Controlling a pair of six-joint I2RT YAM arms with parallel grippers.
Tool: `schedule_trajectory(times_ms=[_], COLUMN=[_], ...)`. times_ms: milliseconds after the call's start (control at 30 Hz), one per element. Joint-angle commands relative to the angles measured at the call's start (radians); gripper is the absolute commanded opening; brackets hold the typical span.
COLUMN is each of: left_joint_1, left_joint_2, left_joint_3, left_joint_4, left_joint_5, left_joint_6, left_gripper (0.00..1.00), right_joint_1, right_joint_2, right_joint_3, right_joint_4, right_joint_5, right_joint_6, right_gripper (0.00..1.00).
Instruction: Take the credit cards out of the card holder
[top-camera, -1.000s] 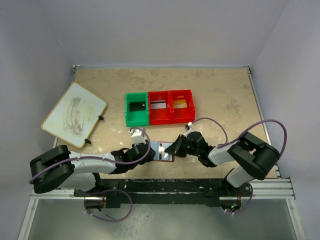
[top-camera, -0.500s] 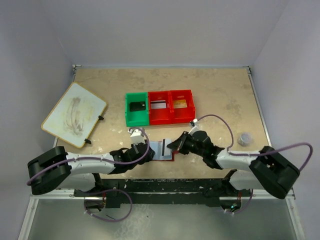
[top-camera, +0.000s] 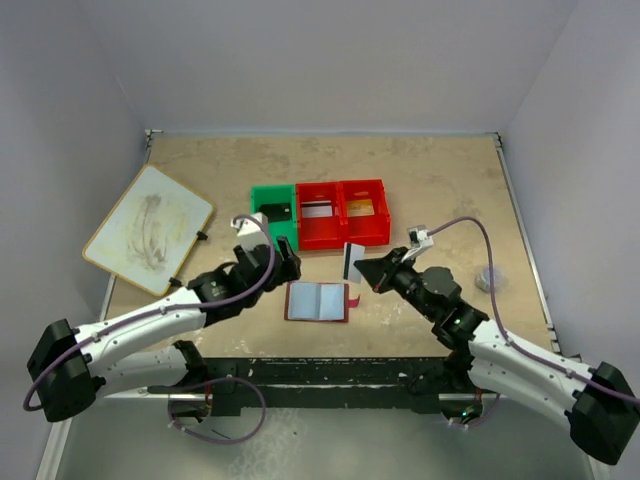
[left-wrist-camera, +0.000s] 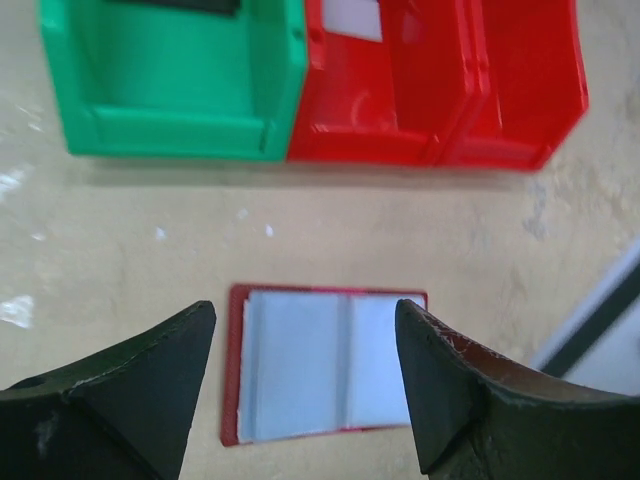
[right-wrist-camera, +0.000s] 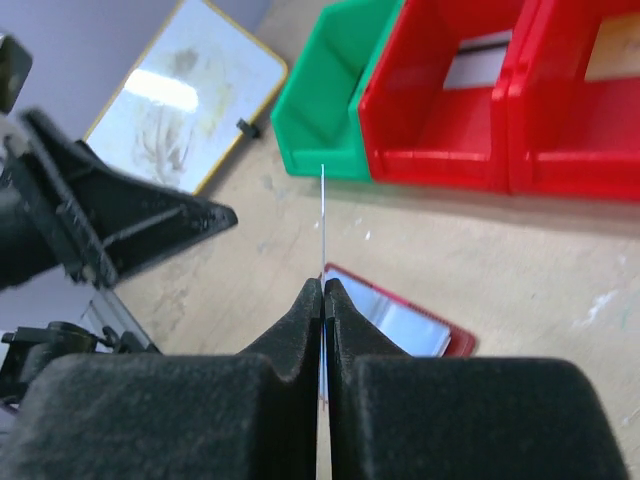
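Right tool rose, pinching seemingly silver credit card.

Bin tray and white board on a beige worktop.
One green and two red compartments; smudged board askew well to the left; a small grey round object sits far right.
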Motion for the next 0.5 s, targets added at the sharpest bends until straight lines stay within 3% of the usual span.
schedule_trajectory(times_ms=[0, 133, 200, 300, 467], left_joint_1=[0.121, 0.167, 0.231, 0.317, 0.323], left_joint_2=[0.028, 0.090, 0.068, -0.009, -0.112], left_joint_3=[0.200, 0.398, 0.431, 0.393, 0.307], left_joint_4=[-0.308, -0.523, -0.555, -0.516, -0.484], left_joint_5=[-0.038, -0.198, -0.221, -0.184, -0.176], left_joint_6=[0.092, 0.163, 0.202, 0.252, 0.300], left_gripper=[0.71, 0.74, 0.74, 0.74, 0.75], right_joint_1=[0.005, 0.008, 0.011, 0.013, 0.013], right_joint_2=[-0.087, -0.070, -0.034, 0.026, 0.127], right_joint_3=[0.051, 0.095, 0.132, 0.194, 0.286], right_joint_4=[0.014, -0.006, -0.043, -0.078, -0.158], right_joint_5=[0.058, 0.099, 0.158, 0.176, 0.257], right_joint_6=[-0.214, -0.327, -0.366, -0.436, -0.517], right_gripper=[0.00, 0.00, 0.00, 0.00, 0.00])
